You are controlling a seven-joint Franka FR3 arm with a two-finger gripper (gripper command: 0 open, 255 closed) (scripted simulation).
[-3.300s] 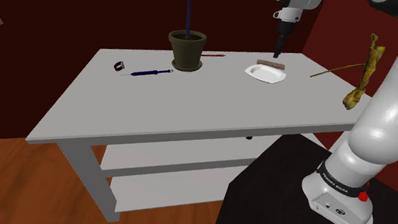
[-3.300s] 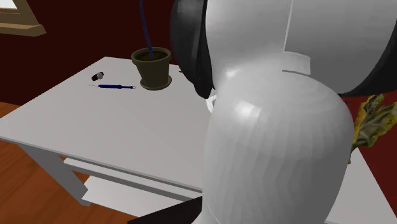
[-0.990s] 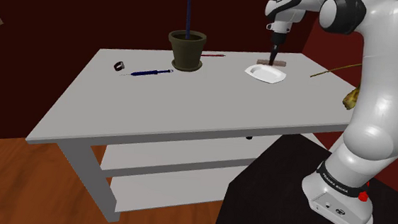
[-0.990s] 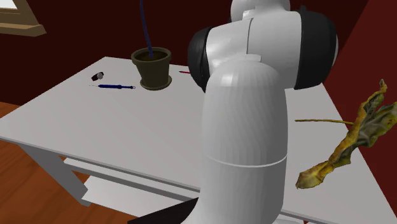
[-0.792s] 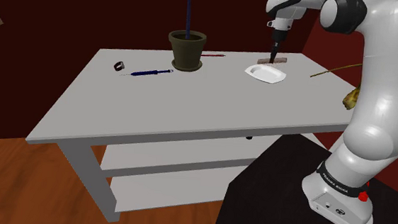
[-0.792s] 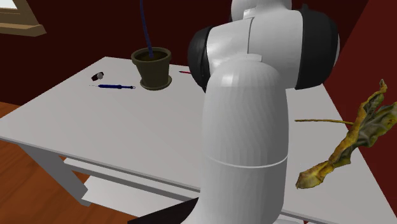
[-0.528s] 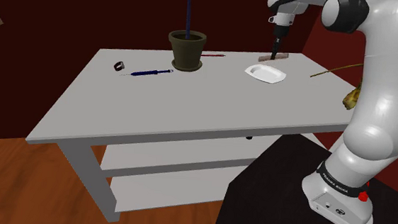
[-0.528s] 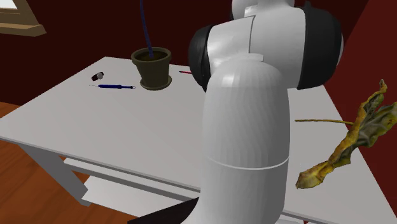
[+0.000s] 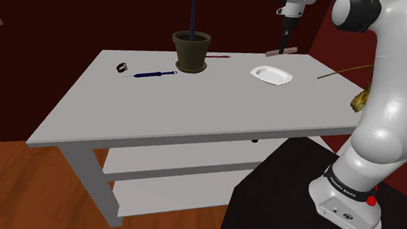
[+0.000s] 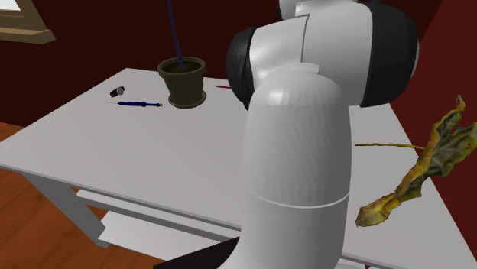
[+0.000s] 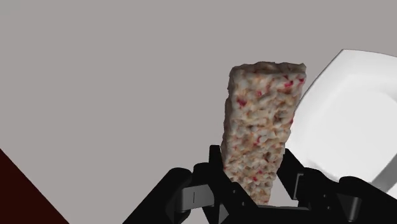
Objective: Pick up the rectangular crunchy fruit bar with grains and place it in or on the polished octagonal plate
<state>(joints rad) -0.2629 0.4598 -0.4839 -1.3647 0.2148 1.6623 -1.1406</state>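
Observation:
My black gripper [image 11: 254, 181] is shut on the fruit bar [image 11: 262, 127], a pale grainy slab flecked with red that sticks out past the fingers. In the shoulder view the bar [image 9: 287, 51] hangs a little tilted in the gripper [image 9: 283, 48], lifted above the grey table [image 9: 195, 102], just behind the white angular plate [image 9: 272, 75]. In the wrist view the plate [image 11: 350, 121] lies beside the bar on the table below. In the second exterior view my white arm [image 10: 306, 137] hides the plate and the bar.
A dark plant pot [image 9: 191, 51] stands at the table's back, with a blue pen [image 9: 155, 74] and a small dark ring-like object [image 9: 121, 67] to its left in the shoulder view. A dried yellow plant [image 10: 416, 172] hangs by the arm. Shelves sit under the tabletop.
The gripper has risen from the table with the fruit bar clasped in it; the bar has left the surface behind the plate and now hangs in the air.

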